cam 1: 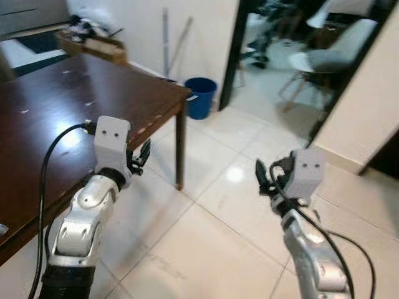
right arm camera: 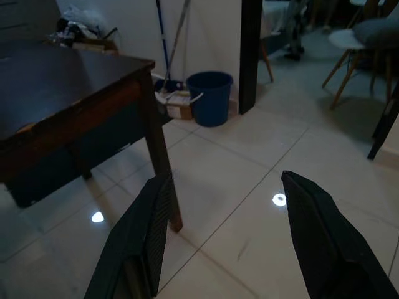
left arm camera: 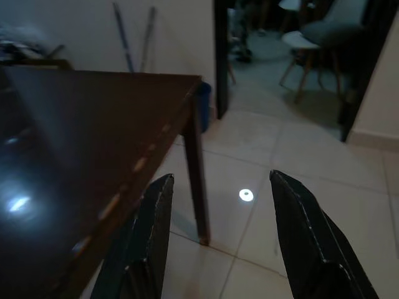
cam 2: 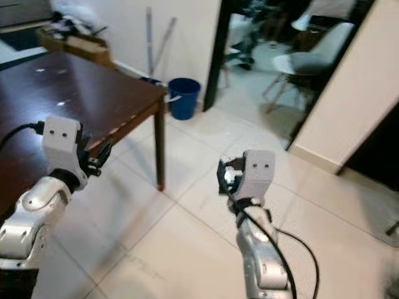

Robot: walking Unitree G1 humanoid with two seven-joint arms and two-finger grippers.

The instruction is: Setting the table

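Left gripper [cam 1: 142,157] spread, beside table [cam 1: 163,93] edge — right gripper [cam 1: 265,176] apart

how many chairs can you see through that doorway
At least 2: a white chair with a grey seat and wooden legs, standing on the tiles beyond the doorway, and another white chair behind it. Others may be hidden behind the walls.

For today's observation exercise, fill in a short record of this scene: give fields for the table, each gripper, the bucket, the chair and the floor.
table: dark wooden table, on the robot's left
left gripper: left gripper open, holding nothing, by the table's edge
right gripper: right gripper open, holding nothing, over the floor
bucket: blue bucket on the floor beside the doorway
chair: white chair beyond the doorway
floor: pale tiled floor
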